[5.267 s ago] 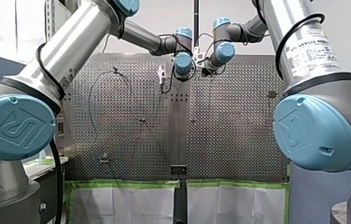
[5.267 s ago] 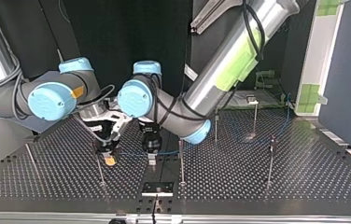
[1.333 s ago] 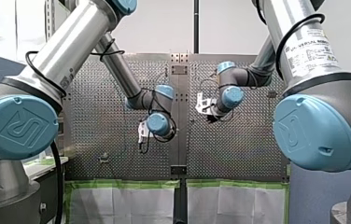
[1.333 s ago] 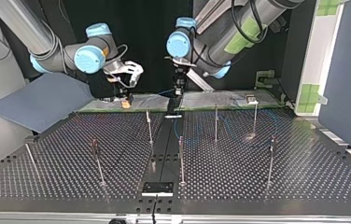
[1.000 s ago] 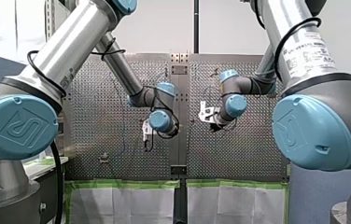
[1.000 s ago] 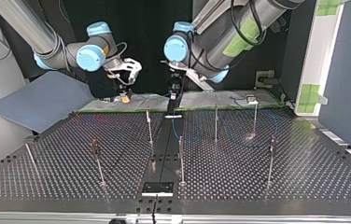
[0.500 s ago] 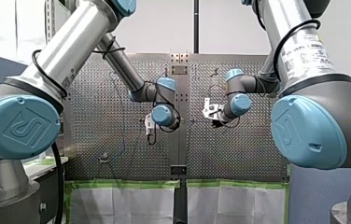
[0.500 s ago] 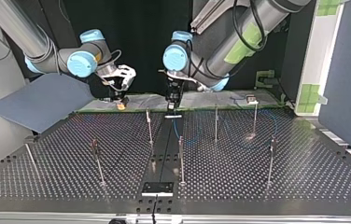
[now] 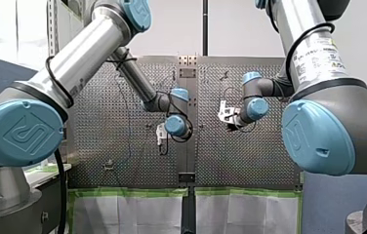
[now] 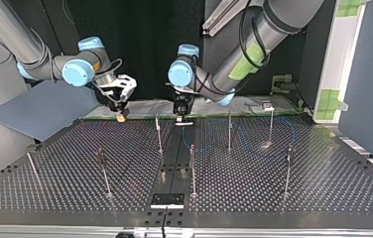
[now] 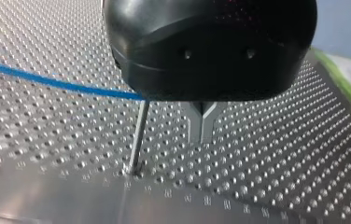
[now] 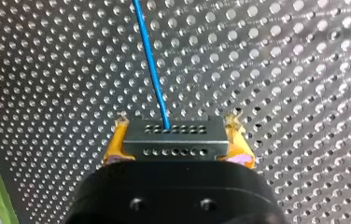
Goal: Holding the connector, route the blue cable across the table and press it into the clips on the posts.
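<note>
Right tool (image 10: 120, 115): yellow pads clamped on both sides of the black connector (image 12: 173, 142). The blue cable (image 12: 151, 60) exits the connector face and runs away over the perforated bench (image 10: 283, 193).

Left tool (image 11: 203, 122): metal fingers closed tip to tip. The cable runs in under the tool body, and I can't tell whether it's pinched between the fingers. A thin post (image 11: 137, 135) stands just beside the fingers.

Vs 5.3 s ago:
- Both tools were low among the posts at the top view's near side, with the cable pulled short between them.
- Now both are back at the bench's far edge in that view and well apart. My right tool is at the view's left, my left tool over the centre seam.
- Cable slack now lies in faint loops on the bench in the top view's right half, among the posts there.

Vs 0.5 s ago:
- Both tools sit lower in the top view, closer to the bench surface.
- In the front view both have shifted slightly right.
</note>
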Robot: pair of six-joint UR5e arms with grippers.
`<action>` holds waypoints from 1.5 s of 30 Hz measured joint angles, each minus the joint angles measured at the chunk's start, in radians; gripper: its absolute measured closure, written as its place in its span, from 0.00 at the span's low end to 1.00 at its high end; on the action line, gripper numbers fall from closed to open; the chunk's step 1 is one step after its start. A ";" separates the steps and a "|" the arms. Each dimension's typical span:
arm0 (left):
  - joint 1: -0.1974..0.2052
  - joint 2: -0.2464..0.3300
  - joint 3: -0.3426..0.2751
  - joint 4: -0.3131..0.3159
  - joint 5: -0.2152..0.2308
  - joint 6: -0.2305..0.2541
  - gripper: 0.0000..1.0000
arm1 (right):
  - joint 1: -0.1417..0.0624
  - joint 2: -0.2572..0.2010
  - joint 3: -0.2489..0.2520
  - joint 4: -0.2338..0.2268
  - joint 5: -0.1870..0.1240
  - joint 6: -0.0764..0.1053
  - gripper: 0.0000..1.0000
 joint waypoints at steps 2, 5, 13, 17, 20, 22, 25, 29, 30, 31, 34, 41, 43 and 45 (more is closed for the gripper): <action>0.004 -0.007 0.016 0.000 -0.002 -0.001 0.98 | -0.003 0.002 -0.002 -0.001 0.000 0.000 1.00; 0.012 -0.011 0.042 -0.006 0.000 -0.001 0.98 | -0.009 0.008 -0.007 -0.005 -0.002 0.000 1.00; 0.040 -0.013 0.108 -0.024 0.007 -0.001 0.98 | -0.031 0.066 -0.045 -0.041 -0.025 0.006 1.00; 0.051 -0.013 0.123 -0.035 0.009 0.002 0.94 | -0.042 0.082 -0.067 -0.051 -0.037 0.008 1.00; 0.055 -0.013 0.126 -0.041 0.008 0.005 0.85 | -0.051 0.087 -0.086 -0.055 -0.053 0.008 1.00; 0.055 -0.013 0.126 -0.050 0.007 0.007 0.70 | -0.057 0.090 -0.101 -0.056 -0.067 0.008 1.00; 0.051 -0.013 0.124 -0.068 0.002 0.014 0.47 | -0.064 0.092 -0.120 -0.057 -0.085 0.005 1.00; 0.043 -0.013 0.122 -0.097 -0.016 0.030 0.00 | -0.074 0.093 -0.141 -0.057 -0.113 0.000 1.00; 0.040 -0.013 0.122 -0.106 -0.020 0.035 0.00 | -0.078 0.093 -0.145 -0.057 -0.120 -0.002 1.00; 0.038 -0.013 0.122 -0.112 -0.022 0.037 0.00 | -0.080 0.093 -0.147 -0.057 -0.124 -0.004 1.00; 0.035 -0.013 0.122 -0.133 -0.020 0.039 0.00 | -0.089 0.093 -0.148 -0.052 -0.131 -0.014 1.00; 0.027 -0.011 0.121 -0.159 -0.006 0.042 0.00 | -0.119 0.094 -0.143 -0.044 -0.132 -0.025 1.00; 0.014 -0.010 0.121 -0.174 -0.001 0.044 0.00 | -0.129 0.094 -0.139 -0.042 -0.131 -0.026 1.00; -0.003 -0.005 0.121 -0.185 -0.003 0.046 0.00 | -0.137 0.094 -0.137 -0.041 -0.131 -0.026 1.00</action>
